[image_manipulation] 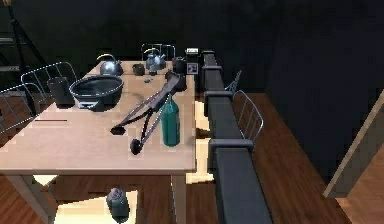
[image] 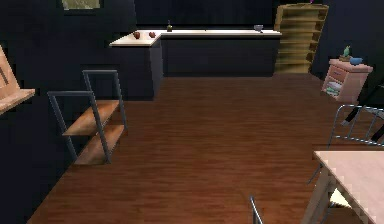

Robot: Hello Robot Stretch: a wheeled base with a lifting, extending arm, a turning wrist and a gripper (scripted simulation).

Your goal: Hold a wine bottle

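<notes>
A teal bottle (image_manipulation: 171, 121) stands upright on the light wooden table (image_manipulation: 70, 150), near its right edge in the arm side view. The dark arm (image_manipulation: 225, 130) runs up along that edge. From its far end my gripper (image_manipulation: 140, 115) reaches down-left over the tabletop, passing just left of the bottle. Its fingers are spread apart with nothing between them, so it holds nothing. In the forward view a small dark upright thing (image: 169, 28) stands on the far counter (image: 215, 34).
A dark bowl (image_manipulation: 97, 91), a dark cup (image_manipulation: 62, 92) and two metal pots (image_manipulation: 108, 67) share the table. Wire chairs (image_manipulation: 245, 105) stand at its sides. Ahead are open wooden floor (image: 210, 140), a low shelf rack (image: 90, 125), a corner shelf (image: 300, 35) and a pink nightstand (image: 347, 76).
</notes>
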